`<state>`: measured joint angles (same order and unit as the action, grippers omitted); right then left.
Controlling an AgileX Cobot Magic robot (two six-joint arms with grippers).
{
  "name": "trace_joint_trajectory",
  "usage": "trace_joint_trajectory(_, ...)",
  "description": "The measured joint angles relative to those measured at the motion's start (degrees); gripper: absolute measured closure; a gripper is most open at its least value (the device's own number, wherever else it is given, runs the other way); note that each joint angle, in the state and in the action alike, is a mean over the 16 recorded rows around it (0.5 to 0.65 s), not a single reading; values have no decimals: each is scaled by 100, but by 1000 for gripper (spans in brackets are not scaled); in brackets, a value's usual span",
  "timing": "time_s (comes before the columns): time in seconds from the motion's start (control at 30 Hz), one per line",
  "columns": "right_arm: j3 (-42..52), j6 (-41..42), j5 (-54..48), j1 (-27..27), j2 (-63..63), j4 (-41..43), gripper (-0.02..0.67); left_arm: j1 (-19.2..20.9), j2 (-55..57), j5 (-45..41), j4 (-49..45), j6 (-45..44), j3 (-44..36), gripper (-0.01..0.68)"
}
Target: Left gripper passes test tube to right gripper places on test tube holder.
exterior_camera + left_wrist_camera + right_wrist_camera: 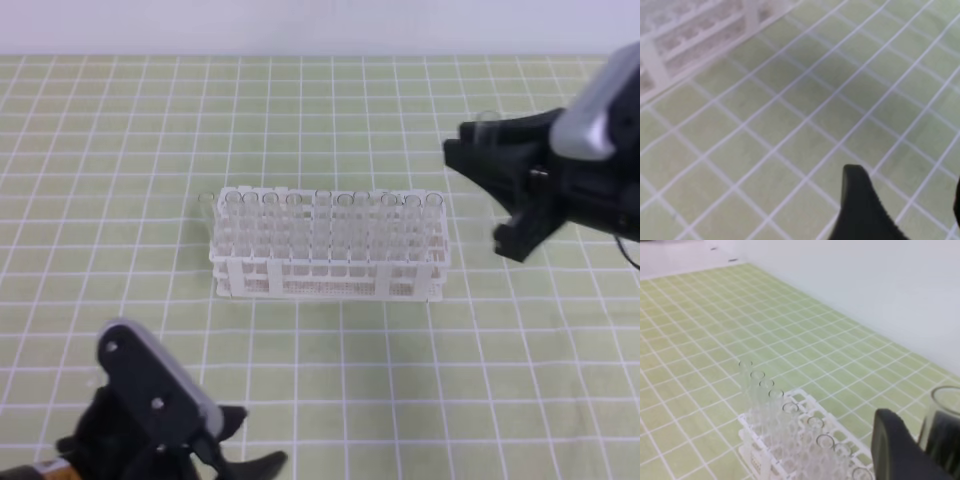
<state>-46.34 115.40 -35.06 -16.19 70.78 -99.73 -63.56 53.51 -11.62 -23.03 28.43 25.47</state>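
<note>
Many tubes fill our rack (330,262); right gripper (500,200) clamps the test tube (946,412), left gripper (235,445) open, empty.

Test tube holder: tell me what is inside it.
The test tube holder holds a row of clear upright tubes along its front. Their glass blurs together, so the count cannot be told.

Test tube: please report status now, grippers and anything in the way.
Left gripper open, empty, low near front. Right gripper shut on test tube, right of the test tube holder. Nothing between them.
</note>
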Motion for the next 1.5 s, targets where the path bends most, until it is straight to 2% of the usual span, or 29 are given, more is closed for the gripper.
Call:
trace_joint_trajectory(0.17,-256,105,-100,0,454,-4,557,-1,-243,-527,2,117,0,370)
trace_joint_trajectory(0.4,-435,318,-249,0,729,-4,557,-1,-411,-682,-120,223,0,415)
trace_joint_trajectory(0.83,-446,530,-286,0,740,-4,557,-1,-429,-682,-568,200,0,421)
trace_joint_trajectory(1.5,-445,525,-335,9,740,-4,558,3,-419,-676,-602,199,-1,422)
